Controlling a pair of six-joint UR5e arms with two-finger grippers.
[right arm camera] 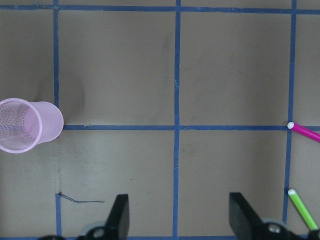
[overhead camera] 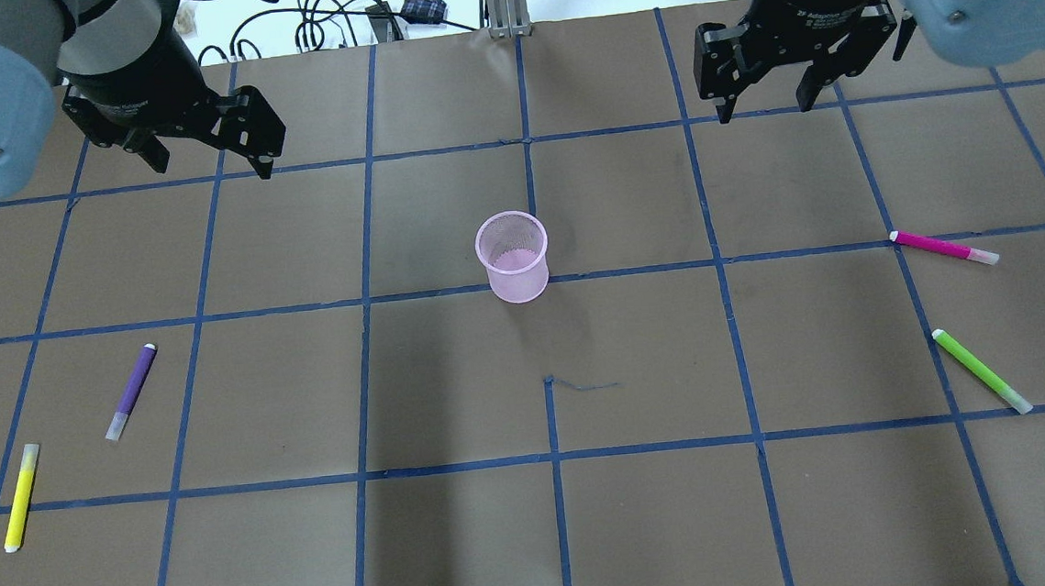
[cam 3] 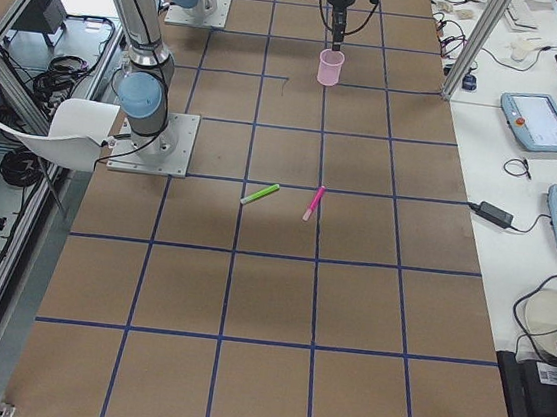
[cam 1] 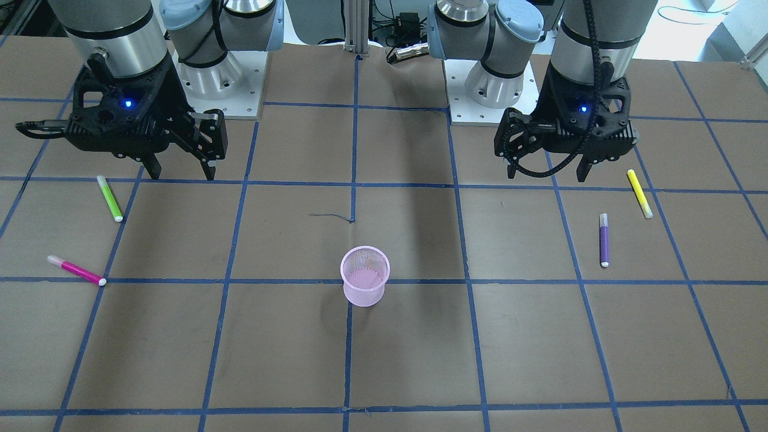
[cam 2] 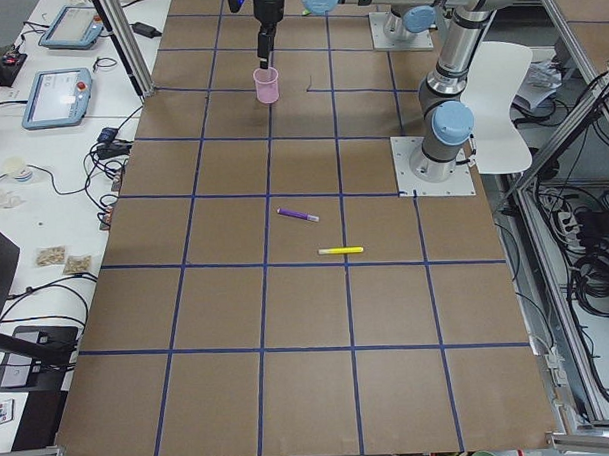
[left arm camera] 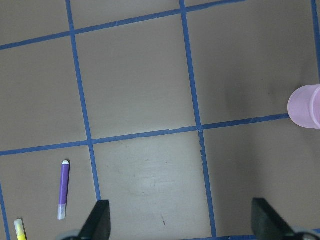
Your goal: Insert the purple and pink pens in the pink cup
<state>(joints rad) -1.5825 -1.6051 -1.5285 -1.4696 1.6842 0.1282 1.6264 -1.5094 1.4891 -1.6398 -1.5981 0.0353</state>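
Note:
The pink mesh cup (overhead camera: 513, 257) stands upright near the table's middle. The purple pen (overhead camera: 132, 392) lies flat on the left side, and also shows in the left wrist view (left arm camera: 63, 190). The pink pen (overhead camera: 942, 247) lies flat on the right side; about half of it shows at the edge of the right wrist view (right arm camera: 305, 131). My left gripper (overhead camera: 213, 166) is open and empty, raised above the table, far from the purple pen. My right gripper (overhead camera: 765, 110) is open and empty, raised beyond the pink pen.
A yellow pen (overhead camera: 20, 496) lies near the purple pen at the left edge. A green pen (overhead camera: 981, 370) lies near the pink pen. The arm bases (cam 1: 222, 84) stand at the robot's side of the table. Blue tape lines grid the brown surface.

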